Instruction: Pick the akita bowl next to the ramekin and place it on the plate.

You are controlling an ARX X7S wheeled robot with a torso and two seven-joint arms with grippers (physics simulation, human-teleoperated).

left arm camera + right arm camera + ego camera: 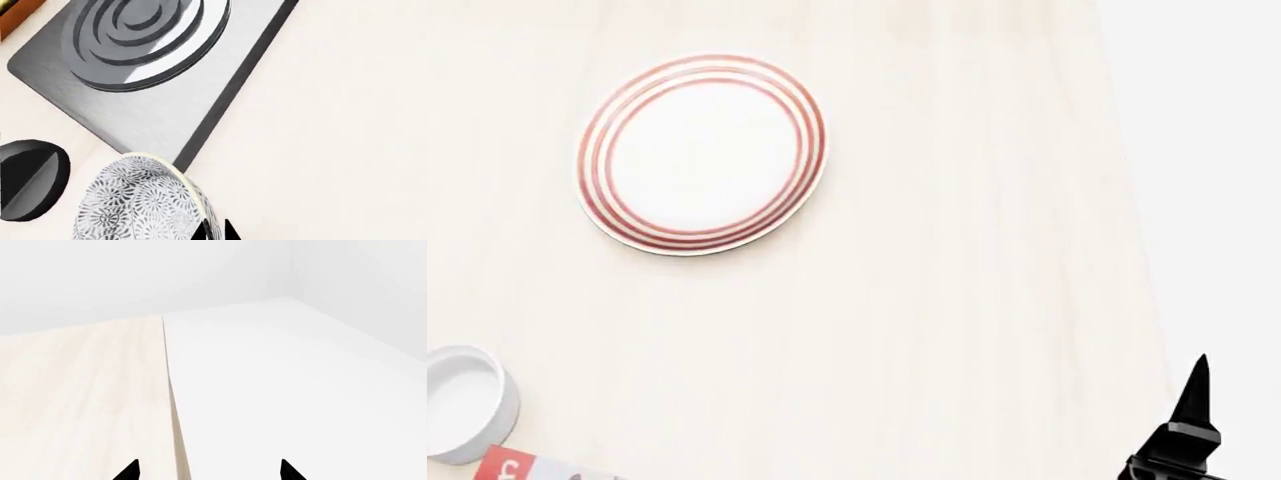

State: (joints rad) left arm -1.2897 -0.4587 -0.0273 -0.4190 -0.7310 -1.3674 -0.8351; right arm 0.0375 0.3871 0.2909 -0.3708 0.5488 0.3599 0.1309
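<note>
In the left wrist view the akita bowl (143, 200), grey-and-white floral, fills the lower part of the picture. My left gripper (215, 231) is shut on the bowl's rim, with one black fingertip on each side of the wall. The head view shows neither this gripper nor the bowl. The plate (701, 155), white with thin red rings, lies on the pale wooden counter at the far left. The plain white ramekin (461, 400) sits at the near left edge. My right gripper (1188, 420) (209, 471) is open and holds nothing, over the counter's right edge.
Beyond the bowl lies a steel cooktop panel (133, 115) with a coil burner (143, 35) and a black knob (27, 180). A red-and-white object (521, 465) pokes in beside the ramekin. The counter edge (170, 405) drops to a white floor on the right.
</note>
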